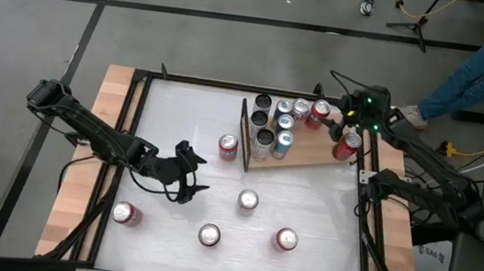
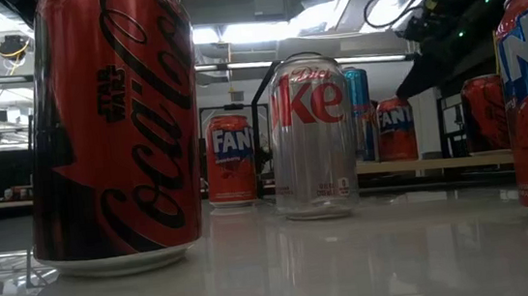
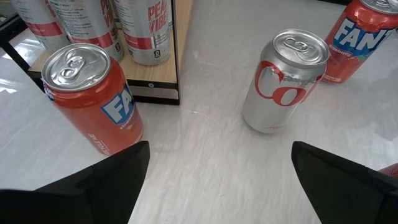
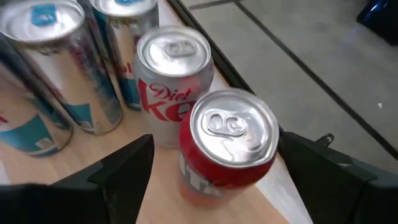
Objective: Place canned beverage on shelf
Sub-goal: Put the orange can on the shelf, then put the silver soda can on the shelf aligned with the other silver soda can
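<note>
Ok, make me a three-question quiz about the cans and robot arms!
1. Where is the right tool?
A) at the shelf's end, around a red can
B) mid-table
C) on the floor
2. How many cans stand on the white table, off the shelf?
A) two
B) five
C) nine
3. The left tool is:
A) squeezing a can
B) open, empty
C) gripping the shelf
Answers: 1 A, its fingers flank the red can. 2 B, five stand loose. 3 B, nothing sits between its fingers.
</note>
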`<state>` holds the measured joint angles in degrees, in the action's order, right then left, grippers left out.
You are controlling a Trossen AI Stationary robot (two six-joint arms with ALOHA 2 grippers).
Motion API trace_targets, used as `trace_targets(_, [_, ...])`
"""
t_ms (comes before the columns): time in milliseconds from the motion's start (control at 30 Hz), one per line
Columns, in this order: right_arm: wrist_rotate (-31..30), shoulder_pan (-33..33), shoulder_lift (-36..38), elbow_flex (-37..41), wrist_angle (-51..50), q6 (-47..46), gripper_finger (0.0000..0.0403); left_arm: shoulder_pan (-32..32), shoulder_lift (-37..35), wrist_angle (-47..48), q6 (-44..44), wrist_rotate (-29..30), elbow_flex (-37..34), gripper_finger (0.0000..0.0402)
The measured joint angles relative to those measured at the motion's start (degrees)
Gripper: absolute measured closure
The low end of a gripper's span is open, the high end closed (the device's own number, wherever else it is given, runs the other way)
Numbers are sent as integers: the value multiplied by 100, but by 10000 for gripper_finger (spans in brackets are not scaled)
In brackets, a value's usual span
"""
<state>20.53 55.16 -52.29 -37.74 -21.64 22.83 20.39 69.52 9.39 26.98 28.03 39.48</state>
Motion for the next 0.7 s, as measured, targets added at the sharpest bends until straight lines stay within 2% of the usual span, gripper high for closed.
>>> trace_targets(367, [58, 0, 887, 0, -335, -343, 61, 0, 0, -1, 0, 0, 0, 16])
trace_targets(700, [685, -4, 1699, -2, -742, -633, 61, 0, 0, -2, -2, 0, 0, 16])
